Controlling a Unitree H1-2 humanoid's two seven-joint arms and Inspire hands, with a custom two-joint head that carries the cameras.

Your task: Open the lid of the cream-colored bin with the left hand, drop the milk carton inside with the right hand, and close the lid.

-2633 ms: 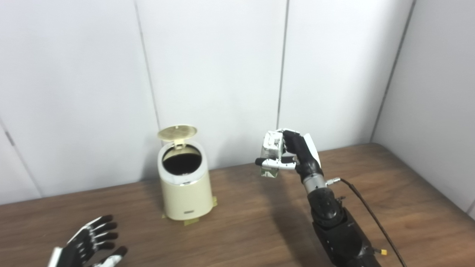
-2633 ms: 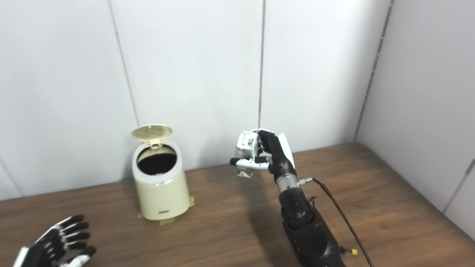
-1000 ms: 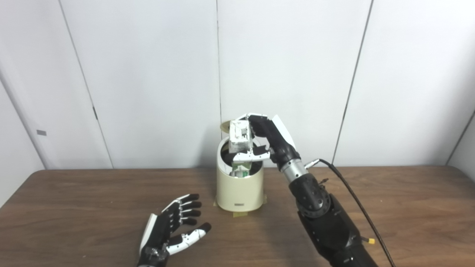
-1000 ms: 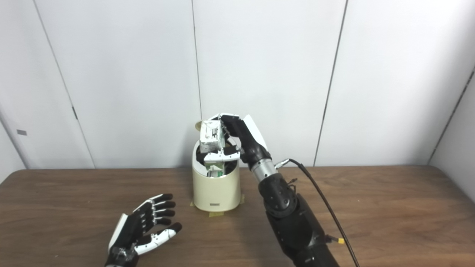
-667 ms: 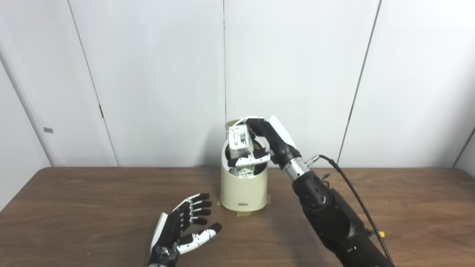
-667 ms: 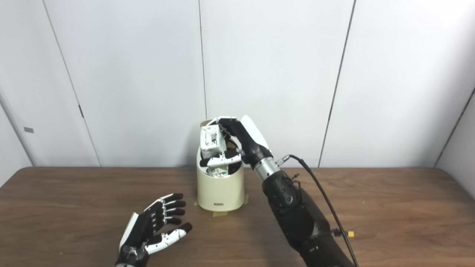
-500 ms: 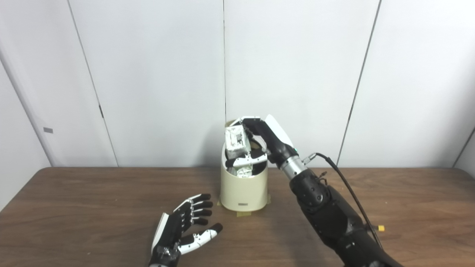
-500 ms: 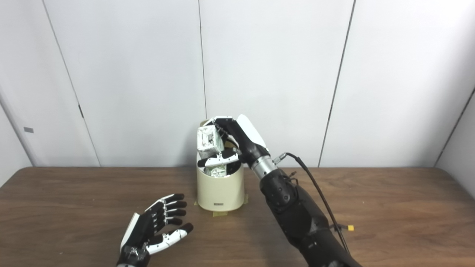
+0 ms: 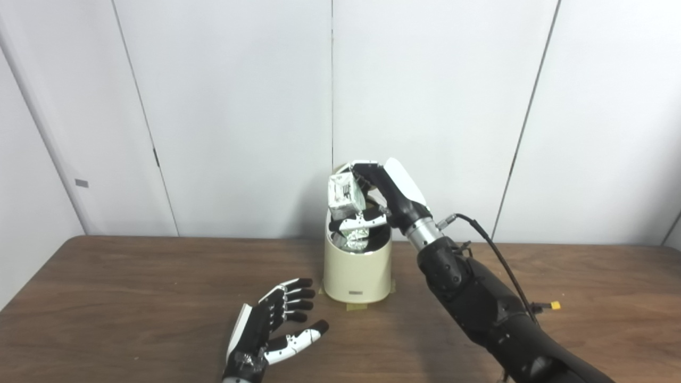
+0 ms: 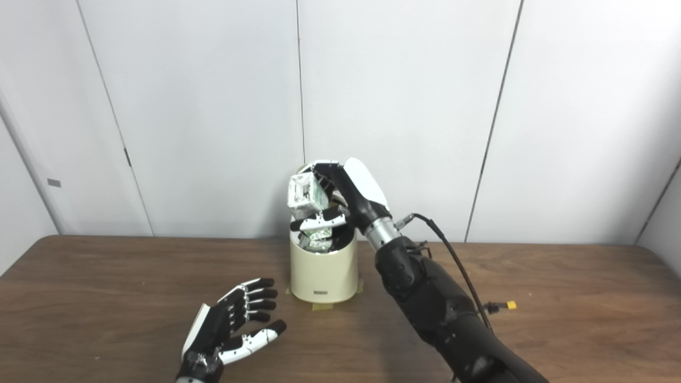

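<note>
Milk carton (image 9: 345, 196) clasped in my right hand (image 9: 384, 194), low end inside the open bin (image 9: 357, 268); my left hand (image 9: 274, 325) empty, fingers spread.

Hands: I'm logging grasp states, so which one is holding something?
The right hand, raised over the open cream-colored bin, grips the milk carton. The left hand lies open and empty over the table.

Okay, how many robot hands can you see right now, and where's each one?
2. The left hand lies open over the table, in front of the cream bin. The right hand holds the milk carton over the bin's mouth.
</note>
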